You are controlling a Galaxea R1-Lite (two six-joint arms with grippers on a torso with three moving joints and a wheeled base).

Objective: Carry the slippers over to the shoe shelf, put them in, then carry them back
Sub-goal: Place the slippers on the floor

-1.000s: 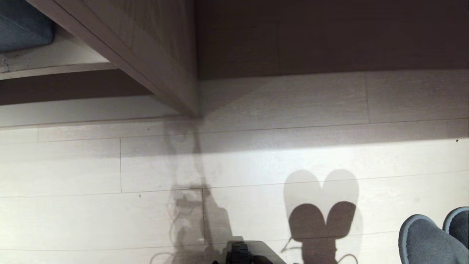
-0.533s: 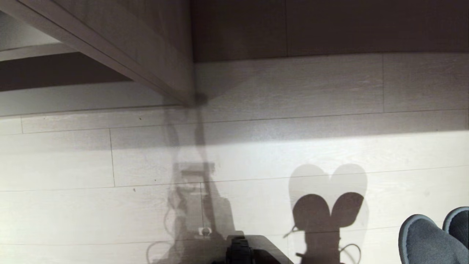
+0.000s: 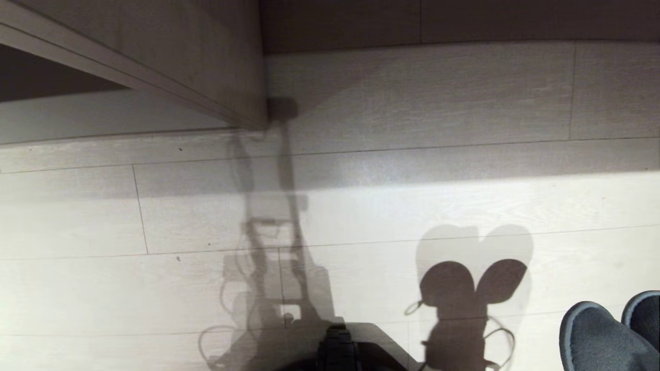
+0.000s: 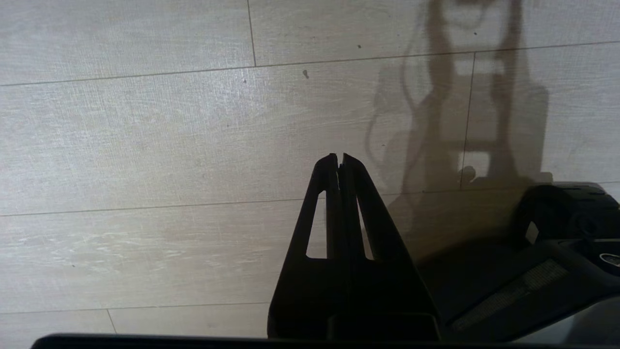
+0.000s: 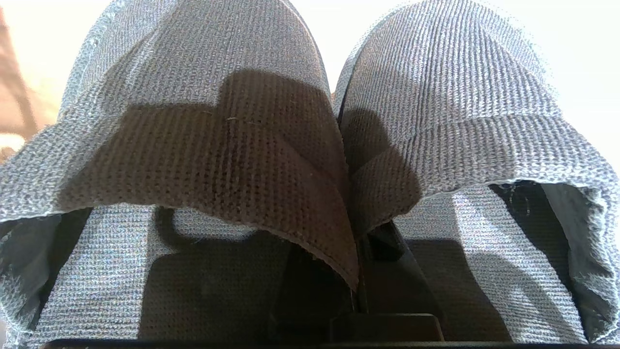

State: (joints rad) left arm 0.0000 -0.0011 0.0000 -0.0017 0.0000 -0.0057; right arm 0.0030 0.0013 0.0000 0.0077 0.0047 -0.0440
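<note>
Right gripper [image 5: 356,286] clamped on inner edges of both slippers [image 5: 271,145], held side by side; left gripper [image 4: 340,160] closed, empty, above floor [image 4: 145,145].

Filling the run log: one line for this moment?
right gripper: shut on slippers, both pinched at inner edges | left gripper: shut, empty, over floor

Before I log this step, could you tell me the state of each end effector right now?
Left end effector: closed, holding nothing.
Right end effector: closed, pinching the slippers together by their inner edges.
</note>
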